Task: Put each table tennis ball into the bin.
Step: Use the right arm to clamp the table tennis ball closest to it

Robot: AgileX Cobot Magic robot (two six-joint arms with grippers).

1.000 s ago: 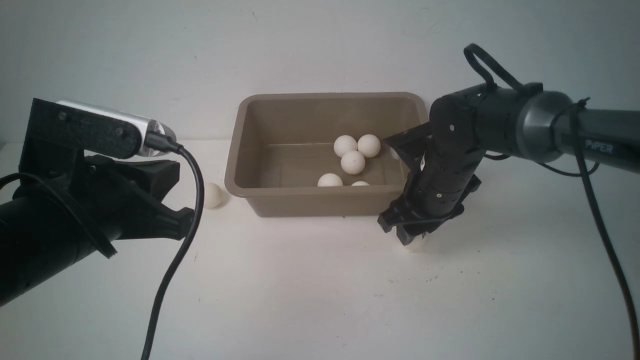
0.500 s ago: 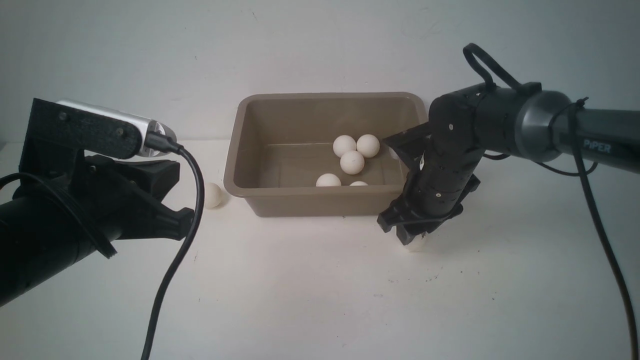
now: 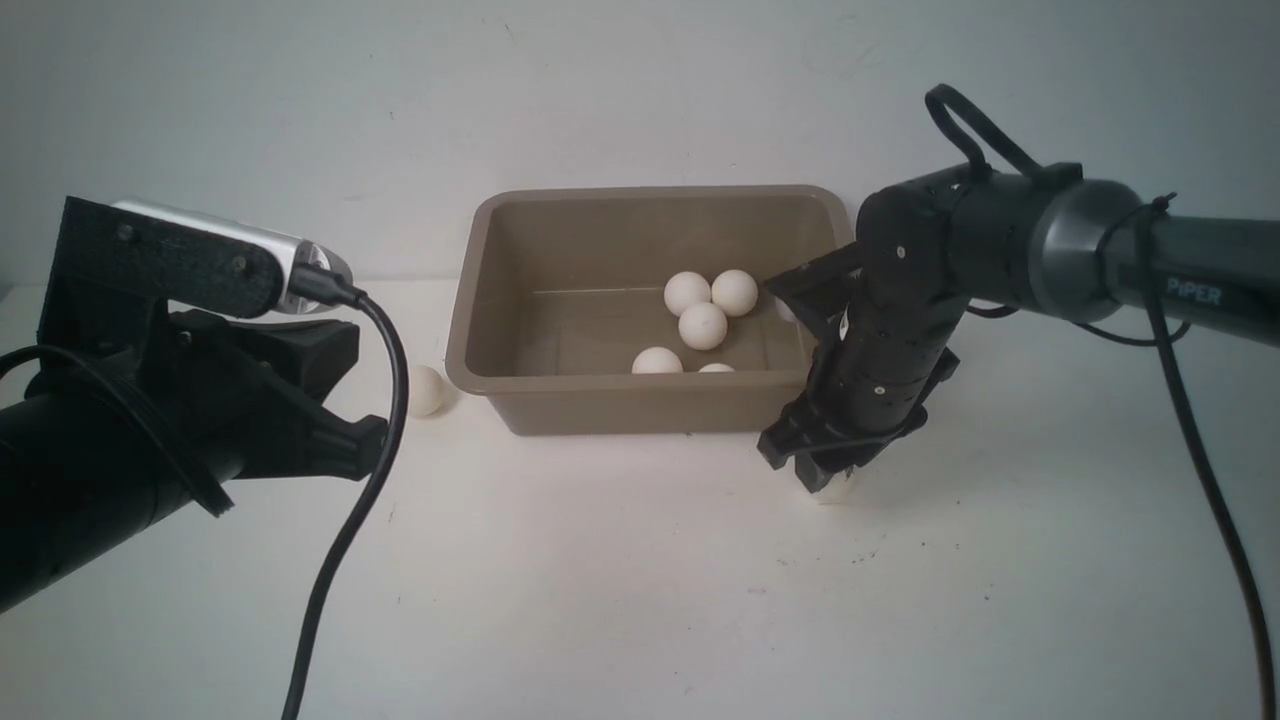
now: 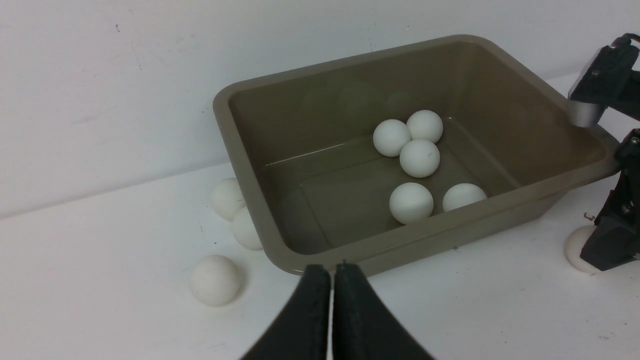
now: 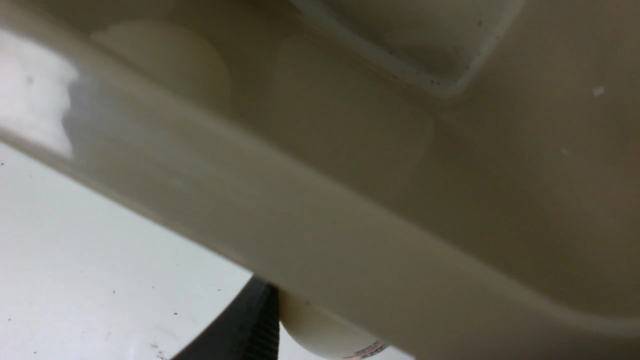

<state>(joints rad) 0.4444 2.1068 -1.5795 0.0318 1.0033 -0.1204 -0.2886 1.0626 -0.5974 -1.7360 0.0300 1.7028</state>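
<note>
Off-white ball on the worktop at the bin's right corner: right jaws have tightened onto it, ready to lift. Left jaws together. Five balls binned.

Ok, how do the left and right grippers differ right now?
The left gripper is shut on nothing; the right gripper has a ball between its fingers. The left gripper hangs above the table, short of the bin; the right is down at the table by the bin's right front corner. Both are outside the bin.
</note>
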